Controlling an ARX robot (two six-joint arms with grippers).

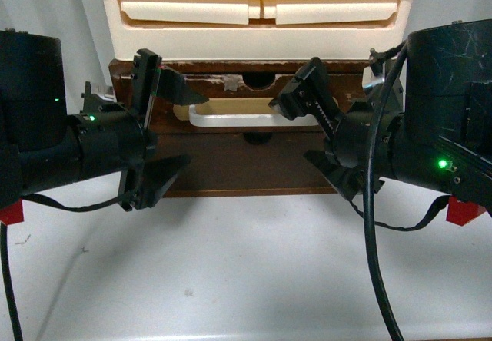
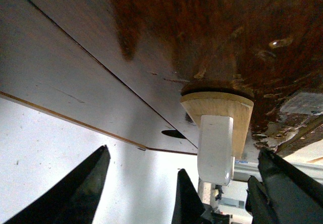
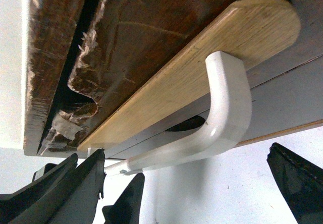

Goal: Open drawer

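Observation:
The drawer [image 1: 238, 164] is a wide dark brown wooden front under the cream unit, with a white bar handle [image 1: 254, 118] on a tan oval plate [image 3: 202, 67]. Its top edge is chipped and taped [image 1: 231, 82]. My left gripper [image 1: 188, 130] is open at the handle's left end, one finger above it and one below. My right gripper [image 1: 290, 130] is open at the handle's right end. In the left wrist view the handle's end [image 2: 216, 153] lies between the open fingers [image 2: 81, 193]. In the right wrist view the bar [image 3: 227, 108] runs between the spread fingers [image 3: 298, 178], untouched.
Cream plastic drawers [image 1: 257, 11] stand stacked on top of the brown cabinet. A white table top [image 1: 246, 264] stretches from the cabinet's foot toward me. Black cables [image 1: 373, 226] hang from both arms.

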